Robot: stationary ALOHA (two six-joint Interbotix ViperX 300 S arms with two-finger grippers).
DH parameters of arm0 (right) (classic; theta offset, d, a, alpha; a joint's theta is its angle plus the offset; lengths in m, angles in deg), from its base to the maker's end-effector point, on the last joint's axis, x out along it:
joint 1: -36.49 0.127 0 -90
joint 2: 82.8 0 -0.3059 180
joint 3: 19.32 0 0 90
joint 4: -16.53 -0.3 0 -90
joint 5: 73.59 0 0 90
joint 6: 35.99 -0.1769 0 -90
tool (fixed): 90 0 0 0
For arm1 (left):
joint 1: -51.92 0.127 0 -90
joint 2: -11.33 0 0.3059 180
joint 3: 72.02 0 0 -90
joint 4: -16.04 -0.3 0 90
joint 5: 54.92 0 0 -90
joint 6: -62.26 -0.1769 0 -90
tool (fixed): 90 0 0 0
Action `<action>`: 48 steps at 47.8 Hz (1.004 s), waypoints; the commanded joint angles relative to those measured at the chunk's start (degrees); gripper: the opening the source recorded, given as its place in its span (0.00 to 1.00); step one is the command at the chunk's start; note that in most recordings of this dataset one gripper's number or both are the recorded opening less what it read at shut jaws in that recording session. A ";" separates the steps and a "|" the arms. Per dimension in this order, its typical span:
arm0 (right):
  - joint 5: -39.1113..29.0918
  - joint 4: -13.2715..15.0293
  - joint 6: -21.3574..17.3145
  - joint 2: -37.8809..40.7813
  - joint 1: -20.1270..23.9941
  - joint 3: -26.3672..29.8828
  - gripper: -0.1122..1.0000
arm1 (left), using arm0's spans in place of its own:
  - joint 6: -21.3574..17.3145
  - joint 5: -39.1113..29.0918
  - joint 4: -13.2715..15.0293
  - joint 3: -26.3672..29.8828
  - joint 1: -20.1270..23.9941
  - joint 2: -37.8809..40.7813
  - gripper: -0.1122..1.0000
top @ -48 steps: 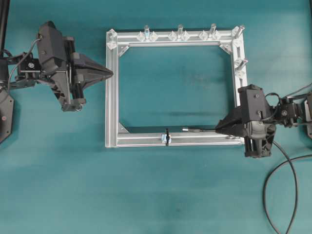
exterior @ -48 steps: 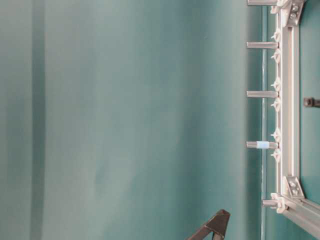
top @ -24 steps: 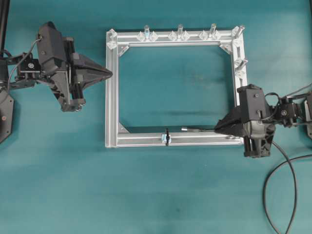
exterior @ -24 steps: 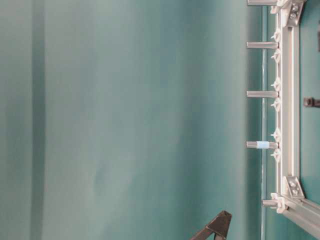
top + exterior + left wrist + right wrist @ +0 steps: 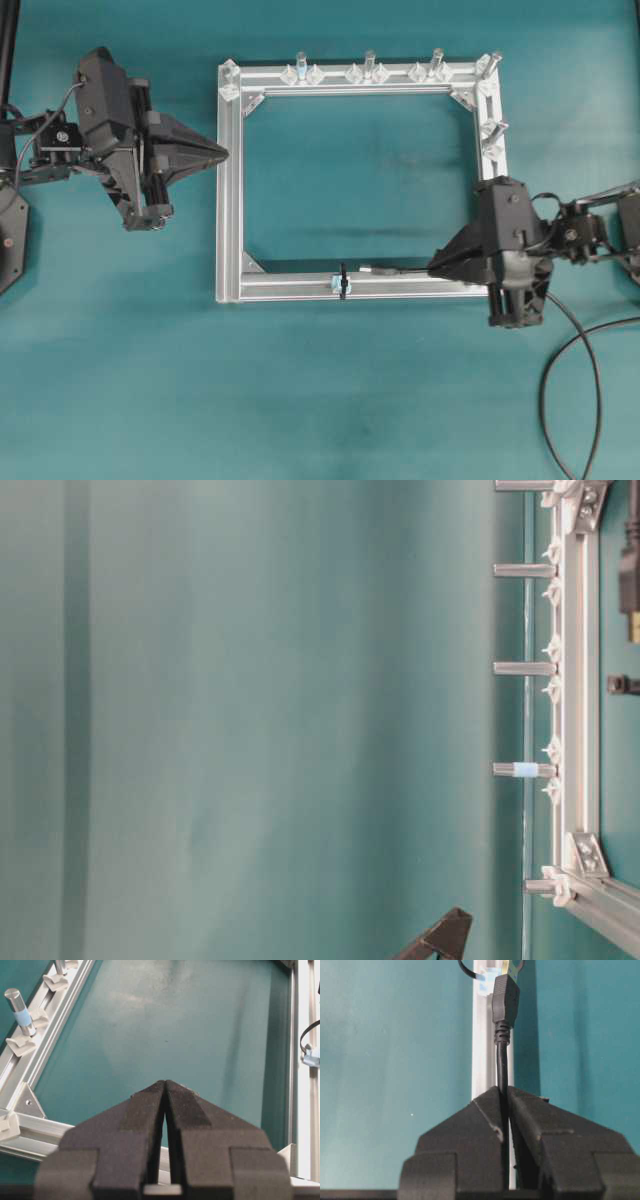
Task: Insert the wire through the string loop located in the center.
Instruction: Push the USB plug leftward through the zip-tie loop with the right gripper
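- The left gripper (image 5: pixel 222 151) is closed with nothing between its jaws; it hovers just beside the left bar of the aluminium frame (image 5: pixel 229 200), well apart from the work; I judge it gives no help if the cable bends.
- The string loop (image 5: pixel 342 280) sits on the lower bar of the frame, near its middle; it is very small, so a little sideways error could make the plug push the loop over or slide past it.
- The wire (image 5: pixel 501 1060) is clamped in the right gripper (image 5: pixel 436 267), jaws narrow around the cable; its plug (image 5: pixel 370 269) points at the loop, near it but not yet through; the free length ahead of the gripper is flexible and may sag or buckle on contact.
- The plug could also catch on the frame bar below it.
- No brand, label or writing can be read on any part.
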 commanded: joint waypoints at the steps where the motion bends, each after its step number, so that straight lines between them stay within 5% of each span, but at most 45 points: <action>1: 0.53 0.00 0.00 0.70 0.53 1.93 0.17 | 0.18 0.18 -0.09 0.53 -0.09 -0.62 0.11; 48: 2.11 0.26 0.09 14.94 0.09 13.71 0.17 | 0.18 0.18 0.00 0.44 -0.18 -0.79 0.11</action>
